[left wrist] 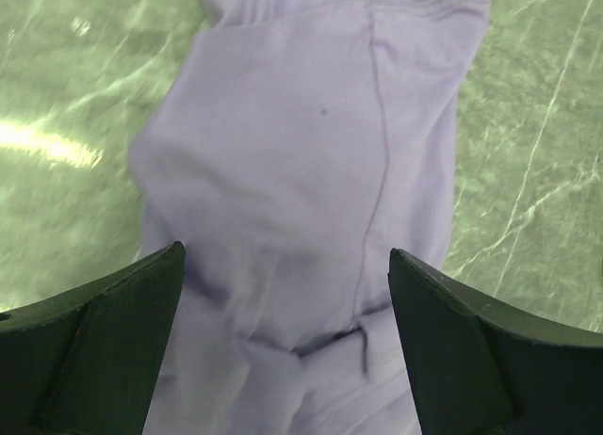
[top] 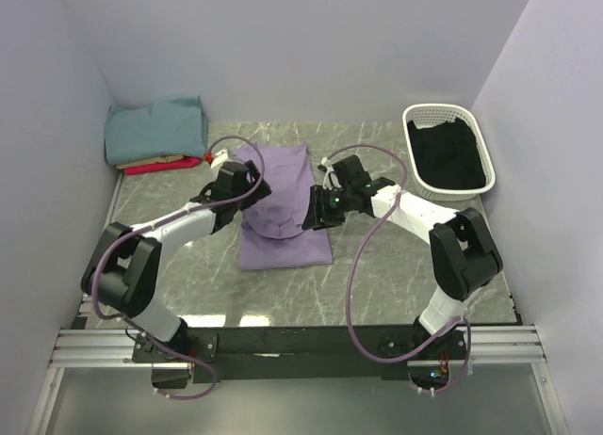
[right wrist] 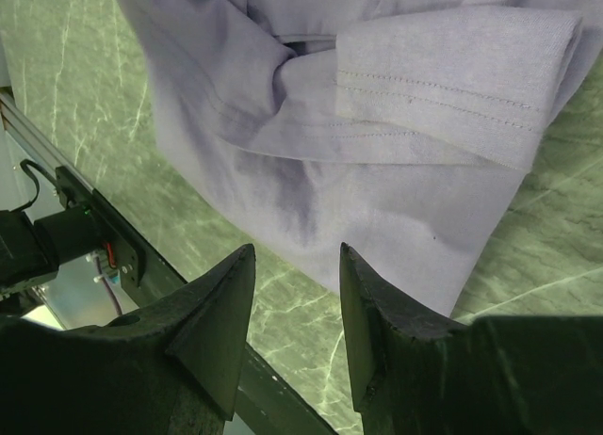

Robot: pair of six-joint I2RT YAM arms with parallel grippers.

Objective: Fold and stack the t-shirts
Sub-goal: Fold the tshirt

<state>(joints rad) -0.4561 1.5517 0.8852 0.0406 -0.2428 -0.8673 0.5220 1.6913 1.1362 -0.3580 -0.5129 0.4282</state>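
Fabric filled most of both wrist views, and only the top view showed the whole layout. There the lavender t-shirt (top: 283, 218) lay at the centre of the marble table (top: 405, 280), partly folded into a long strip running from 12 to 6 o'clock. The left gripper (top: 247, 185) hung at its 9 o'clock side and the right gripper (top: 320, 207) at its 3 o'clock side.

The top view alone showed the folded stack at 10 o'clock. In it the teal t-shirt (top: 155, 129) lay on top, a sliver of the tan t-shirt (top: 151, 161) beneath it, and the red t-shirt (top: 168, 167) lowest. That view also showed the white basket (top: 471, 124) at 2 o'clock, with dark cloth (top: 450, 157) inside.

Jaw gaps were unreadable from above, but the wrist cameras settled them. The left jaws stood wide apart and empty over lavender cloth crossed by a lengthwise seam. The right jaws stood narrow, also empty, aimed at the shirt's edge below a folded sleeve (right wrist: 452, 101) with a double-stitched hem. Whether either gripper touched the cloth could not be told.
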